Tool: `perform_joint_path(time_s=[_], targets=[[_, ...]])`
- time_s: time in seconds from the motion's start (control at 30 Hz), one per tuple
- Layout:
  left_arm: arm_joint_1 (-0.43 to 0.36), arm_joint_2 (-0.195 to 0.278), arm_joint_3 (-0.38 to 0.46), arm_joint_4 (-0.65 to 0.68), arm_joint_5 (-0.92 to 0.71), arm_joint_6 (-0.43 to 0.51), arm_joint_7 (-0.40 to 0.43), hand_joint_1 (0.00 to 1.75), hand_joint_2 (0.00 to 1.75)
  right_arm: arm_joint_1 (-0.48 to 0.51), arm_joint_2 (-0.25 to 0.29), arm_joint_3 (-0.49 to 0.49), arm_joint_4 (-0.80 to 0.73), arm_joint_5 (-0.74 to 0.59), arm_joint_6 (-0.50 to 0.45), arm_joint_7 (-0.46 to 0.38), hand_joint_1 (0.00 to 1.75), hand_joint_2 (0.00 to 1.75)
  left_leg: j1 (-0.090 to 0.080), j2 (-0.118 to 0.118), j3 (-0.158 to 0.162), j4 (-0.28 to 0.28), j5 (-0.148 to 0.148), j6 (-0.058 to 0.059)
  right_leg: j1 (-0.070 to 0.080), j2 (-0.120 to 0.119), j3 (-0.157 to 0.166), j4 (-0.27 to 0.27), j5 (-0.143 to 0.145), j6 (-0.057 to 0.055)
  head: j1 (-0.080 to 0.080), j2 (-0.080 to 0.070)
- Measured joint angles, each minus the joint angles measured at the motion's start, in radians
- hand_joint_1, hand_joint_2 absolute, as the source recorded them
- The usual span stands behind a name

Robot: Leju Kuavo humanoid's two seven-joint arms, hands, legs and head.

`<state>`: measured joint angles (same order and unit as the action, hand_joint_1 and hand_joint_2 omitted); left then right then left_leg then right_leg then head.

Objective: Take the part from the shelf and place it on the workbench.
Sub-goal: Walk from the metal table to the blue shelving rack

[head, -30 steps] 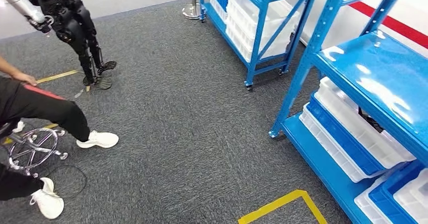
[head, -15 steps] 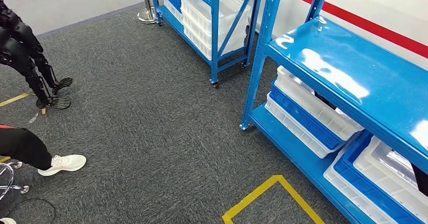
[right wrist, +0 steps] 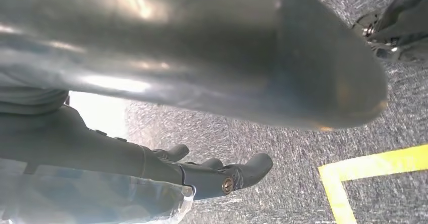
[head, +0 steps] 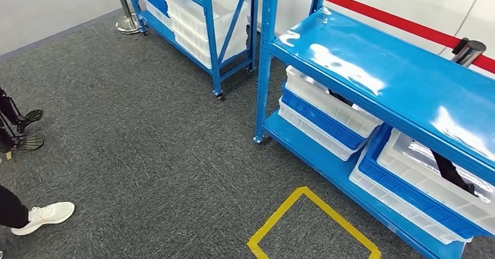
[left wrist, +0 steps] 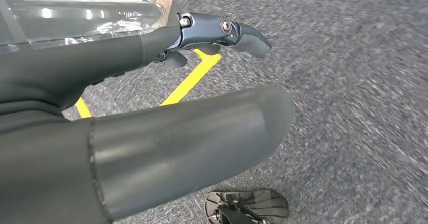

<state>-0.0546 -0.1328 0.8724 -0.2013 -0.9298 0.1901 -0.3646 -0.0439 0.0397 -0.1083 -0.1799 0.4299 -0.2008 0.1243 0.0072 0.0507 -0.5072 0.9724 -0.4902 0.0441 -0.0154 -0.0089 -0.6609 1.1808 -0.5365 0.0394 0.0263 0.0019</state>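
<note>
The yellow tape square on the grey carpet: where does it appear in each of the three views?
Head view: the yellow tape square lies at bottom centre, before the blue metal shelf.
Left wrist view: a corner shows behind the left hand.
Right wrist view: a corner at the right edge.
Shared landmark: the grey carpet.

Dark long part [head: 452, 174] tilted in white bin [head: 435, 180], blue shelf's [head: 373, 75] lower tier.
</note>
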Motion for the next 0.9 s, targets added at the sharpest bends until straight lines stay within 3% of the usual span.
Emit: perform_joint_path(time_s=[0.07,0.1,0.13,0.17,0.23,0.3,0.33,0.37,0.4,0.47,0.53,0.57,0.6,0.67,0.73,0.8,0.87,0.9], targets=[[-0.001,-0.001,0.000,-0.001,-0.001,-0.002,0.000,0.00,0.00,0.001,-0.003,0.000,0.000,0.000,0.002,0.001,0.00,0.00,-0.002,0.051,0.005,0.010,-0.012,-0.019,-0.008,-0.038,0.071,-0.112,0.043,0.017,-0.002,0.000],[-0.003,-0.001,0.000,-0.001,-0.001,-0.003,0.000,0.00,0.00,0.001,-0.003,0.000,0.000,0.000,0.002,0.001,0.00,0.00,-0.003,0.069,0.010,0.014,-0.018,-0.030,-0.008,-0.052,0.108,-0.180,0.063,0.015,-0.003,0.000],[-0.005,-0.002,0.000,-0.001,-0.001,-0.004,-0.001,0.00,0.00,0.002,-0.004,0.000,0.000,0.000,0.002,0.001,0.00,0.00,-0.001,0.076,0.014,0.014,-0.021,-0.035,-0.009,-0.040,0.105,-0.179,0.063,0.006,-0.005,0.000],[-0.008,-0.002,0.000,-0.001,-0.001,-0.005,-0.001,0.00,0.00,0.003,-0.004,0.000,0.000,0.000,0.002,0.001,0.00,0.00,0.003,0.069,0.016,0.018,-0.027,-0.042,-0.011,-0.029,0.105,-0.179,0.062,-0.001,-0.005,0.000],[-0.010,-0.002,0.000,-0.001,-0.002,-0.008,-0.003,0.00,0.00,0.003,-0.005,0.000,0.000,0.000,0.002,0.002,0.00,0.00,0.011,0.017,-0.002,0.070,-0.071,-0.052,-0.015,-0.008,0.108,-0.180,0.066,-0.016,-0.007,0.000],[-0.007,-0.002,0.000,-0.001,-0.003,-0.008,-0.004,0.00,0.00,0.001,-0.005,0.000,0.000,0.001,0.002,0.003,0.00,0.00,0.013,-0.038,-0.060,0.197,-0.145,-0.053,-0.011,0.014,0.105,-0.180,0.070,-0.027,-0.009,0.000],[-0.005,-0.002,0.000,0.000,-0.003,-0.009,-0.004,0.00,0.00,0.001,-0.004,0.000,0.000,0.002,0.002,0.003,0.00,0.00,0.013,-0.047,-0.092,0.261,-0.171,-0.052,-0.008,0.028,0.103,-0.180,0.072,-0.030,-0.009,0.000],[-0.003,-0.002,0.000,0.000,-0.004,-0.009,-0.004,0.00,0.00,0.001,-0.004,0.000,0.000,0.002,0.002,0.004,0.00,0.00,0.013,-0.050,-0.113,0.300,-0.177,-0.049,-0.005,0.042,0.103,-0.179,0.073,-0.031,-0.009,0.000],[-0.002,-0.002,0.000,0.000,-0.004,-0.009,-0.003,0.00,0.00,0.002,-0.004,0.000,0.000,0.003,0.002,0.006,0.00,0.00,0.013,-0.052,-0.117,0.301,-0.162,-0.046,-0.003,0.057,0.103,-0.179,0.073,-0.032,-0.009,0.000],[-0.002,-0.002,0.000,0.000,-0.004,-0.009,-0.003,0.00,0.00,0.003,-0.004,0.000,0.000,0.005,0.001,0.009,0.00,0.00,0.013,-0.071,-0.074,0.195,-0.086,-0.036,-0.001,0.087,0.105,-0.177,0.074,-0.032,-0.009,0.000],[-0.001,-0.001,0.000,0.000,-0.005,-0.009,-0.002,0.00,0.00,0.001,-0.003,0.000,0.000,0.007,0.000,0.010,0.00,0.00,0.013,-0.121,-0.022,0.076,-0.031,-0.029,0.001,0.113,0.103,-0.175,0.076,-0.028,-0.009,0.000],[-0.001,0.000,0.000,0.000,-0.006,-0.009,-0.002,0.00,0.00,0.001,-0.002,0.000,0.000,0.008,0.000,0.011,0.00,0.00,0.011,-0.138,-0.011,0.047,-0.023,-0.027,0.001,0.124,0.099,-0.175,0.078,-0.023,-0.009,0.000],[-0.002,0.000,0.000,0.000,-0.007,-0.010,-0.002,0.00,0.00,0.001,-0.002,0.000,0.000,0.009,0.000,0.011,0.00,0.00,0.007,-0.141,-0.009,0.040,-0.024,-0.025,0.000,0.135,0.094,-0.176,0.081,-0.016,-0.009,0.000],[-0.003,-0.001,0.000,0.000,-0.008,-0.010,-0.001,0.00,0.00,0.003,-0.002,0.000,0.000,0.010,-0.001,0.012,0.00,0.00,0.003,-0.113,-0.007,0.029,-0.013,-0.015,-0.001,0.148,0.081,-0.179,0.088,-0.002,-0.009,0.000],[-0.004,-0.003,0.000,0.000,-0.010,-0.010,-0.002,0.00,0.00,0.004,-0.002,0.000,0.000,0.011,-0.002,0.013,0.00,0.00,0.005,-0.083,-0.004,0.010,0.001,-0.001,0.003,0.106,0.055,-0.142,0.066,0.002,-0.005,0.000],[-0.003,-0.003,0.000,0.000,-0.010,-0.011,-0.002,0.00,0.00,0.001,-0.002,0.000,0.001,0.012,-0.003,0.014,0.00,0.00,0.004,-0.051,-0.005,0.001,0.007,0.006,0.005,0.045,0.001,-0.029,0.008,-0.005,0.001,0.000],[-0.001,-0.003,0.000,0.000,-0.011,-0.011,-0.003,0.00,0.00,0.000,-0.003,0.000,0.001,0.012,-0.002,0.015,0.00,0.00,0.001,-0.017,-0.007,0.002,0.007,0.007,0.003,0.026,-0.051,0.088,-0.037,-0.002,0.003,0.000],[0.000,-0.004,0.000,0.000,-0.012,-0.011,-0.003,0.00,0.00,0.002,-0.003,0.000,0.001,0.012,-0.003,0.016,0.00,0.00,0.001,-0.001,-0.008,0.002,0.006,0.007,0.001,0.021,-0.053,0.103,-0.040,0.005,0.003,0.000]])
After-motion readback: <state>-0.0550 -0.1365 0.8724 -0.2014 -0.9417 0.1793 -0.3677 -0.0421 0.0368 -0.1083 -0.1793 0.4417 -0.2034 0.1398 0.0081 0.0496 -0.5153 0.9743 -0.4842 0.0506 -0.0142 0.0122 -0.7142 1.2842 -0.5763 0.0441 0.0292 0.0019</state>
